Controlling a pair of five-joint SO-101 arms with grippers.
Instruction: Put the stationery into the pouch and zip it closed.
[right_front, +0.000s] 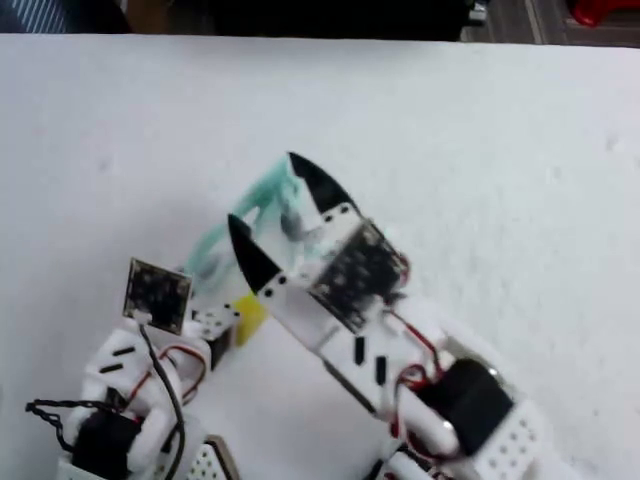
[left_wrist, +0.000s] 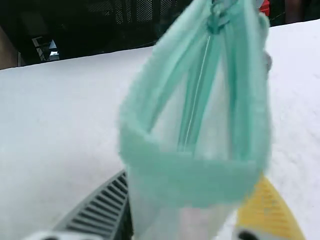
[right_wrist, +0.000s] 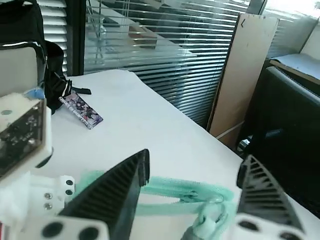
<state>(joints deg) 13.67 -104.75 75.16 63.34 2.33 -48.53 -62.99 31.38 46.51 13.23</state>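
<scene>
The left hand (left_wrist: 192, 205) is clamped on one end of the green mesh pouch (left_wrist: 200, 170), with its grey finger on one side and its yellow finger on the other. The pouch stretches away over the white counter (right_front: 450, 130). The right hand (right_front: 261, 187) is above the far end, its black fingers wide apart on either side of the zip.

Looking steeply down on the tabletop (right_front: 480, 150) from high, low and close from both wrists, sharing the pouch (right_front: 262, 195).
</scene>
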